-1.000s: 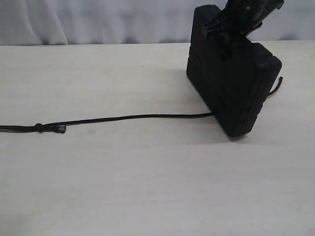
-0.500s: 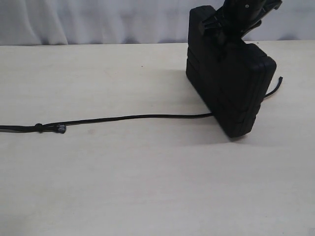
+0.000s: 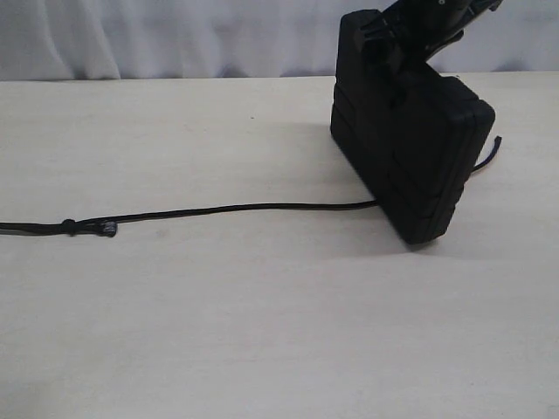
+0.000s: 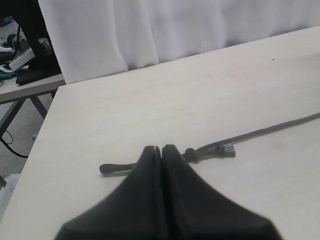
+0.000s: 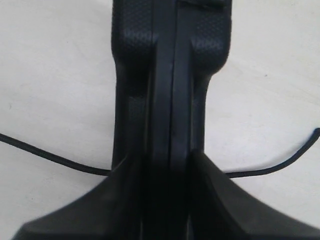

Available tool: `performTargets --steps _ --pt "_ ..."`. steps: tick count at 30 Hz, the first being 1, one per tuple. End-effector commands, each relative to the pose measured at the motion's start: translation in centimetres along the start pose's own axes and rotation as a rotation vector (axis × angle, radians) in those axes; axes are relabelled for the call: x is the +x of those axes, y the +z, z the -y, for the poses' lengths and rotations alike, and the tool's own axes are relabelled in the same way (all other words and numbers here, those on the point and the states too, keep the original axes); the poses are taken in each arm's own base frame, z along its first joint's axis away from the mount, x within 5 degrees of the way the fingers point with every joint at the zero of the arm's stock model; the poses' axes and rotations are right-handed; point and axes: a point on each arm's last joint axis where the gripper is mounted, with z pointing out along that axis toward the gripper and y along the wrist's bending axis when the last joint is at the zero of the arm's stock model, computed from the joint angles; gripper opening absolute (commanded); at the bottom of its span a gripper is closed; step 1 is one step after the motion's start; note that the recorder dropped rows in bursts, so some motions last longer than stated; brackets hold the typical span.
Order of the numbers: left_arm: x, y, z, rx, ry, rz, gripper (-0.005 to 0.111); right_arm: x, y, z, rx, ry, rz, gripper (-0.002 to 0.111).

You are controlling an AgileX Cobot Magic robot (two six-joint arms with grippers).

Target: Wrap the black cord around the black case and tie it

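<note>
The black case stands on its narrow edge at the table's back right, tilted a little. My right gripper comes down from above and is shut on the case's upper edge, likely on its handle. The black cord runs from under the case leftward to a small knot and a frayed tip; a short end sticks out right of the case. My left gripper is shut on nothing, well above the table. It does not pinch the cord.
A pale wooden table carries everything, with a white curtain behind it. In the left wrist view the table's left edge drops off to a floor with another table's legs and clutter.
The right gripper has shifted slightly on the case's top and the case has rocked a little. The cord on the table has not moved.
</note>
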Motion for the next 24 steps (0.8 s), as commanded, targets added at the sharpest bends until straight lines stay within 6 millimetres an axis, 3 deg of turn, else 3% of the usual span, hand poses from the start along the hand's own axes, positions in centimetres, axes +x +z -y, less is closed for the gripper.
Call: performTargets --steps 1,17,24 --pt "-0.1 0.0 0.1 0.008 -0.004 0.015 0.000 -0.1 -1.0 0.3 -0.001 -0.004 0.011 0.029" --pt "-0.1 0.0 0.1 0.008 -0.004 0.015 0.000 -0.1 0.1 0.4 0.023 -0.020 -0.018 0.028" --pt "-0.1 0.0 0.1 0.009 -0.004 0.014 0.000 -0.1 0.1 0.4 0.023 -0.022 -0.018 0.010"
